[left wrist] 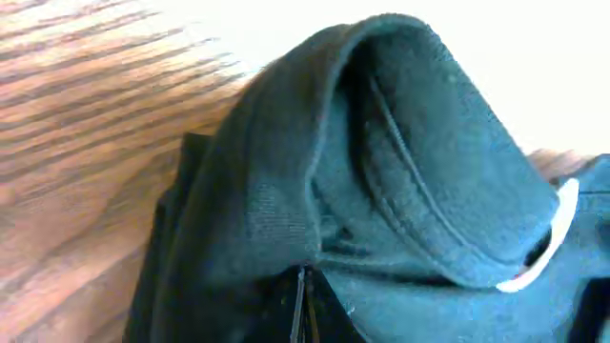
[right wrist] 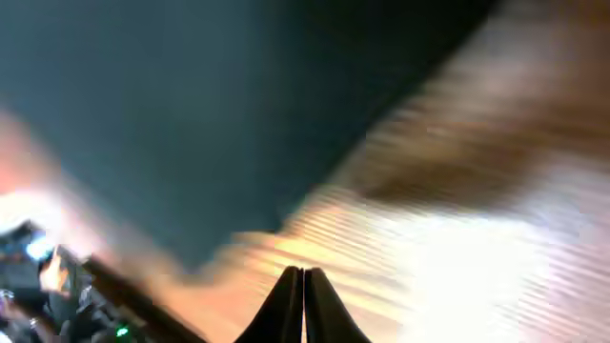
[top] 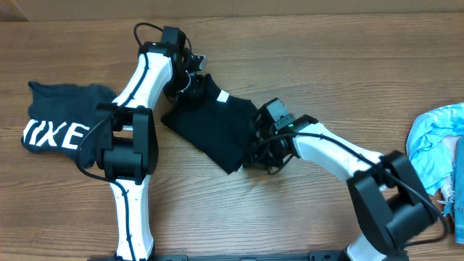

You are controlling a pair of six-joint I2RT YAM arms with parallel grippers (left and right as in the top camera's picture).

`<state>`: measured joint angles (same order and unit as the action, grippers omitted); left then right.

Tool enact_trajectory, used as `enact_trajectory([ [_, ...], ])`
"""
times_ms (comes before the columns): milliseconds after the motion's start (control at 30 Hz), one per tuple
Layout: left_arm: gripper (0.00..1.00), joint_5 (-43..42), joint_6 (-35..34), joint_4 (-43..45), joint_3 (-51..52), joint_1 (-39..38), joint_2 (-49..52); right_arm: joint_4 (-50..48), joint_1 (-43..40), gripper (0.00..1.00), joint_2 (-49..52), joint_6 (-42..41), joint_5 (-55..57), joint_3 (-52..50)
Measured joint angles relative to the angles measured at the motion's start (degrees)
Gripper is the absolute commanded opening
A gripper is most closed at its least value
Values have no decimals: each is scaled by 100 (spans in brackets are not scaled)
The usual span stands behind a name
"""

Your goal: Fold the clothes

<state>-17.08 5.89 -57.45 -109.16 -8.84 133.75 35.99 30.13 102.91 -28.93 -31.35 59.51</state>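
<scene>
A black shirt (top: pixel 217 123) lies partly folded at the table's middle, with its collar and white label (top: pixel 223 96) at the far end. My left gripper (top: pixel 190 78) is at that collar end. In the left wrist view its fingers (left wrist: pixel 303 307) are pressed together with the shirt's fabric (left wrist: pixel 400 152) bunched and lifted in front of them. My right gripper (top: pixel 262 148) is at the shirt's right edge. In the blurred right wrist view its fingers (right wrist: pixel 303 295) are shut and empty over bare wood, just short of the shirt's edge (right wrist: pixel 191 114).
A second black garment with white letters (top: pixel 61 123) lies at the left, beside the left arm's base. A light blue patterned cloth (top: pixel 437 141) lies at the right edge. The table (top: pixel 326 65) is wood.
</scene>
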Motion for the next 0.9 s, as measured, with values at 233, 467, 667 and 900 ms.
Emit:
enact_trajectory([
  [233, 9, 22, 0, -251, -111, -201, 0, -1624, -212, 4, -551, -179, -199, 28],
  [467, 9, 229, -50, -120, -114, -195, 0, -1497, -345, 4, 492, -752, 903, 39],
  [667, 15, 688, -155, -304, -127, -42, 0, -855, -1191, 6, 485, -809, 892, 92],
  [900, 20, 664, -487, -2446, -1919, -11, 90, -435, -1467, 7, 269, 50, -254, 68],
])
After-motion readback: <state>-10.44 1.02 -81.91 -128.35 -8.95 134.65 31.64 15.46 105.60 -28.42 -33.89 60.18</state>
